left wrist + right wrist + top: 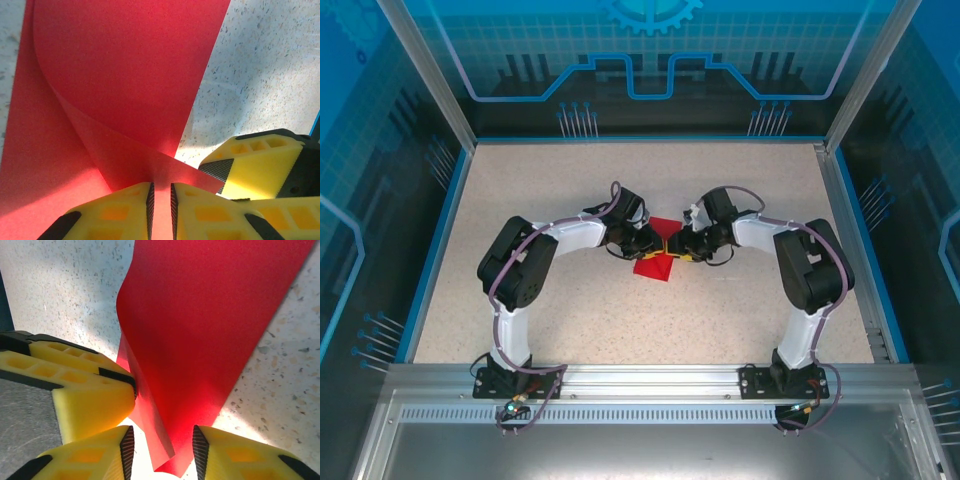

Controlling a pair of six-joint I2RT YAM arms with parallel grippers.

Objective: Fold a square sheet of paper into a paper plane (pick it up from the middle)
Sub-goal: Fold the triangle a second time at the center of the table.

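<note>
The square sheet of paper point(655, 262) is bright red and lies partly lifted at the middle of the table, between both grippers. In the left wrist view the sheet point(120, 75) curls up into a ridge that runs between the narrow jaws of my left gripper point(162, 192), which is partly open. My right gripper point(163, 440) stands open around a folded corner of the sheet point(210, 315), its pads clear of the paper. Seen from above, the left gripper point(658, 244) and the right gripper point(678, 246) almost touch tip to tip.
The speckled beige table point(570, 180) is bordered by blue rails and clear walls. A yellow finger point(255, 165) of the right gripper sits close beside the left one, and a left-gripper finger point(85, 390) crowds the right wrist view.
</note>
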